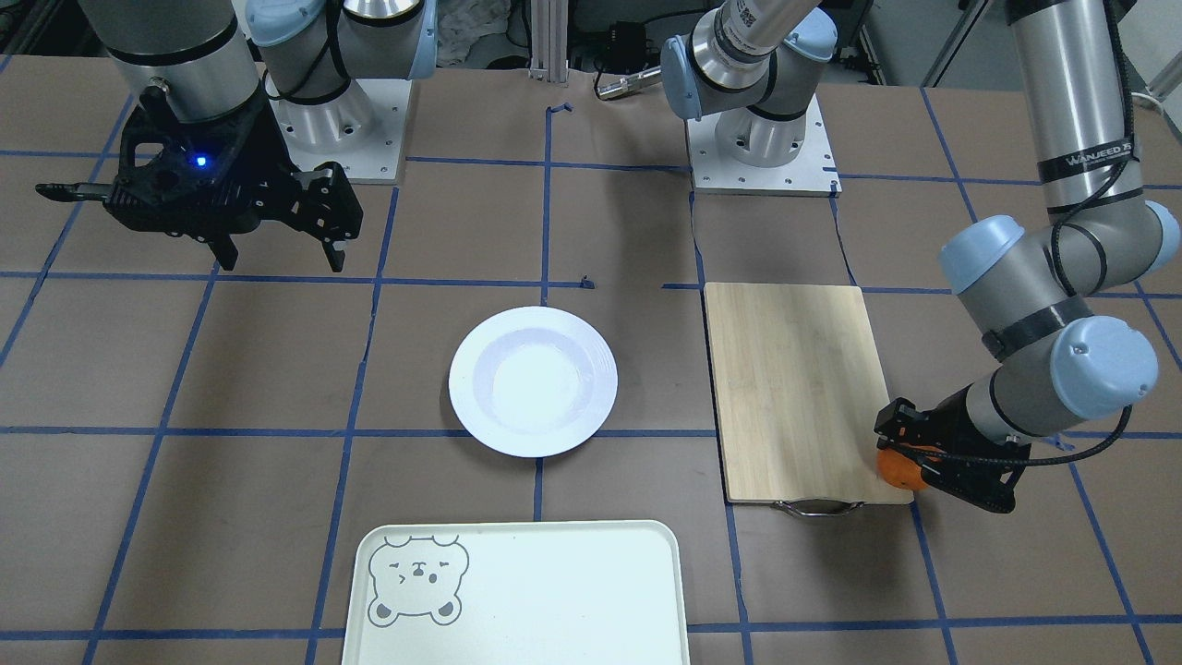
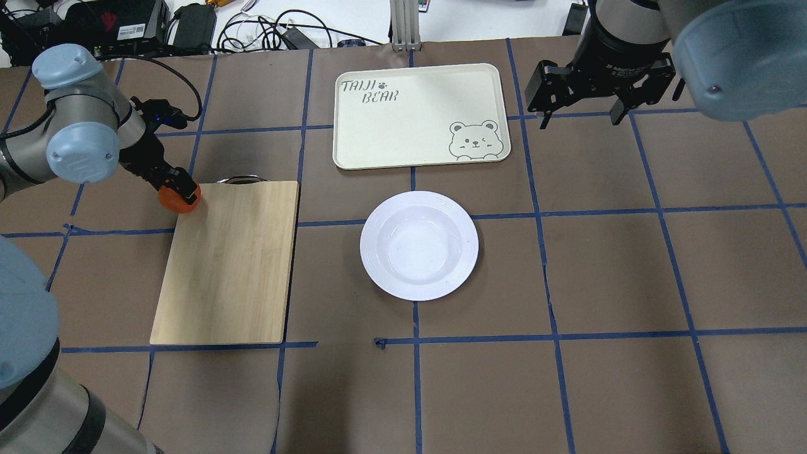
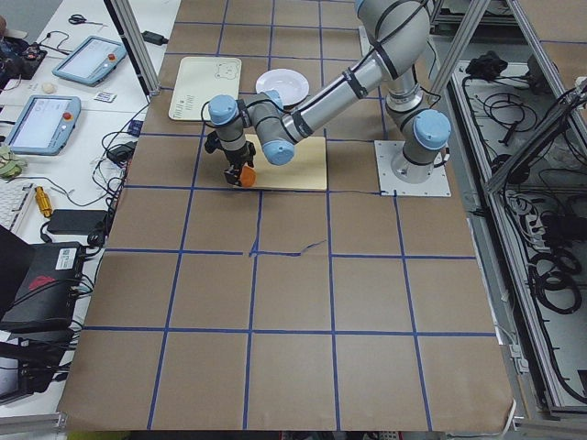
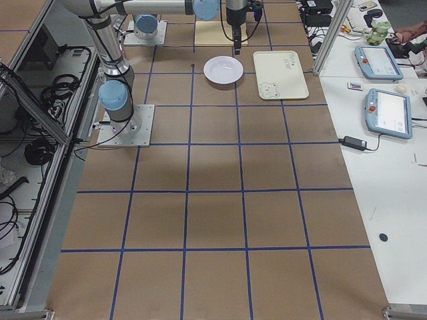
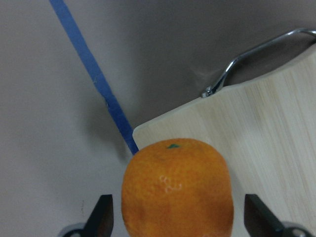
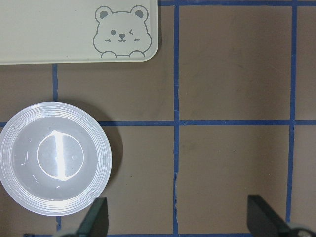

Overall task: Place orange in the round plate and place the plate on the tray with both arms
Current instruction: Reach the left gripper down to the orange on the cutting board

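The orange [image 5: 177,190] rests at a corner of the bamboo cutting board [image 2: 230,261], on my left side. My left gripper [image 5: 177,222] is down around the orange [image 2: 178,197], open, with a finger on each side and a thin gap to the skin. The empty round white plate [image 2: 419,246] lies mid-table. Beyond it lies the cream tray [image 2: 410,120] with its bear face, also empty. My right gripper [image 2: 579,120] hangs open high above the table to the right of the tray, holding nothing; its wrist view looks down on the plate [image 6: 54,158].
The cutting board [image 1: 799,388] has a metal handle [image 5: 247,54] on its far end, close to the orange. Blue tape lines grid the brown table cover. Cables and electronics lie beyond the table's far edge [image 2: 126,25].
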